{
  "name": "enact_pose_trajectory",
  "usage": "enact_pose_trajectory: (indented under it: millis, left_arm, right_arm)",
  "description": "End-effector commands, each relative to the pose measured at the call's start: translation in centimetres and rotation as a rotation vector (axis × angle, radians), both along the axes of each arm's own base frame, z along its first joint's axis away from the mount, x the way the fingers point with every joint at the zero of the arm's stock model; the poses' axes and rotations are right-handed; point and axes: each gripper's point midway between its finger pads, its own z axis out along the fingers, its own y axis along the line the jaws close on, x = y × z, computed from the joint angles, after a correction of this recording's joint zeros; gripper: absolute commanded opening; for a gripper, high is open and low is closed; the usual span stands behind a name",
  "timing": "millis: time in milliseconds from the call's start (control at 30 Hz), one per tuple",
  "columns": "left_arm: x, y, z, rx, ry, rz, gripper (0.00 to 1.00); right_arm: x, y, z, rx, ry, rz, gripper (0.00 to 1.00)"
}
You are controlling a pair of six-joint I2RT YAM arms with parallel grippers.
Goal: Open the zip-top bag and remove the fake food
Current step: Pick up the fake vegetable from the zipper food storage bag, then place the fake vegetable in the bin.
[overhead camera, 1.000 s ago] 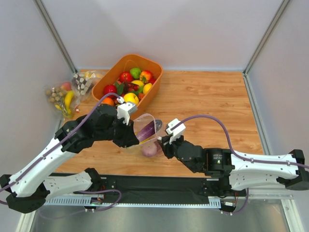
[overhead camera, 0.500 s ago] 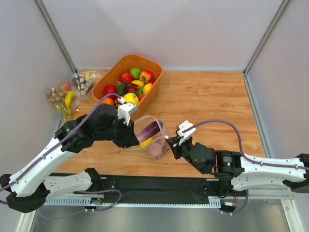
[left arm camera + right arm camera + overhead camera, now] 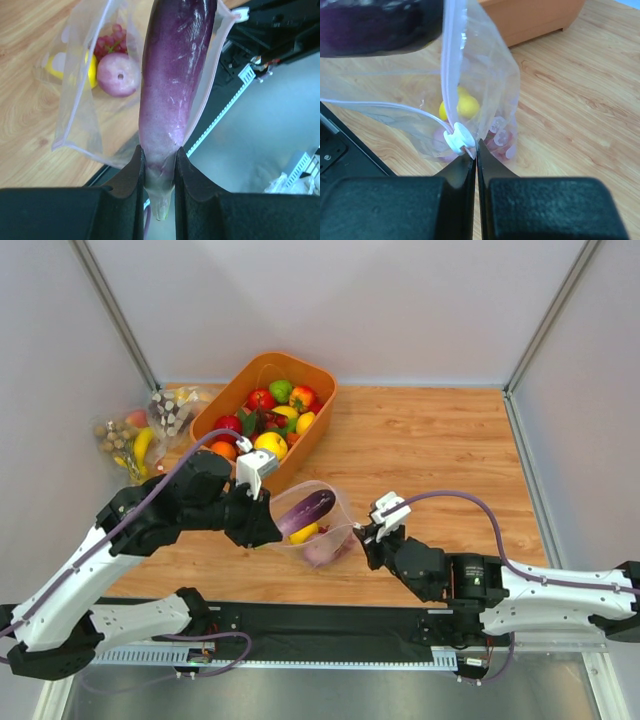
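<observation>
Pulling back left, left jaws clamp the glossy, tapered purple piece (image 3: 172, 75), half out of the crinkly clear zip-top bag (image 3: 342, 517), near-centre tabletop (image 3: 430, 440); right jaws pinch its rim.

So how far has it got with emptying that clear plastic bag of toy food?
Done: the clear zip-top bag is open at the mouth. In hand: the left gripper clamps a long glossy purple piece by its stem end, while the right gripper pinches the bag's edge beside the white slider. Left: a yellow fruit, a pale purple onion and red grapes lie inside.
</observation>
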Motion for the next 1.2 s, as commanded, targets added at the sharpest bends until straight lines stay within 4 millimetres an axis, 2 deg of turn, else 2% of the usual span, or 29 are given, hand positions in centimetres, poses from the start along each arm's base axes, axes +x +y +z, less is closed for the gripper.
enact_pose_trajectory:
  millis: [0, 133, 333, 500, 600, 733, 800, 833, 900, 933, 967, 1033, 1100, 1167]
  left_arm:
    - [-1.5, 1.5, 0.2, 0.012, 0.001, -0.032, 0.00]
    - [-1.9, 2.4, 1.1, 0.001, -0.026, -0.019, 0.00]
    - [-1.0, 1.9, 3.8, -0.063, -0.088, 0.002, 0.00]
    - [1.9, 1.7, 6.3, -0.074, -0.206, 0.080, 0.00]
    - [4.6, 1.0, 7.4, -0.080, -0.243, 0.113, 0.00]
    - [10.8, 0.6, 7.9, -0.074, -0.234, 0.212, 0.00]
    - [14.4, 1.5, 8.5, -0.080, -0.249, 0.289, 0.00]
    - [16.8, 1.4, 8.4, -0.059, -0.245, 0.326, 0.00]
    - [20.7, 3.1, 8.2, -0.006, -0.275, 0.435, 0.00]
    - [23.3, 3.2, 7.5, 0.036, -0.274, 0.474, 0.00]
    - [25.3, 4.4, 7.1, 0.082, -0.298, 0.539, 0.00]
    - [29.1, 5.1, 5.7, 0.157, -0.301, 0.592, 0.00]
    - [32.5, 5.3, 4.4, 0.174, -0.284, 0.613, 0.00]
    - [34.6, 6.0, 3.2, 0.201, -0.269, 0.637, 0.00]
  right_arm:
    - [0.9, -1.5, 0.0, -0.004, -0.005, -0.070, 0.00]
    - [1.3, -2.9, 0.2, 0.001, -0.006, -0.112, 0.00]
    - [1.6, -5.2, 1.1, 0.021, -0.019, -0.153, 0.00]
    - [1.5, -7.2, 1.2, 0.034, -0.012, -0.183, 0.00]
    - [1.3, -7.9, 1.4, 0.066, 0.000, -0.181, 0.00]
    - [0.9, -7.8, 1.3, 0.083, 0.013, -0.158, 0.00]
    - [0.8, -7.5, 1.1, 0.076, 0.019, -0.144, 0.00]
    - [0.7, -7.3, 0.9, 0.069, 0.023, -0.140, 0.00]
    - [0.5, -6.8, 0.8, 0.070, 0.032, -0.121, 0.00]
    - [0.4, -6.3, 0.6, 0.062, 0.042, -0.108, 0.00]
    - [0.3, -6.1, 0.6, 0.062, 0.045, -0.100, 0.00]
    - [0.0, -5.3, 0.5, 0.066, 0.057, -0.075, 0.00]
    - [-0.2, -4.4, 0.5, 0.077, 0.067, -0.049, 0.00]
    - [-0.5, -3.8, 0.3, 0.078, 0.080, -0.023, 0.00]
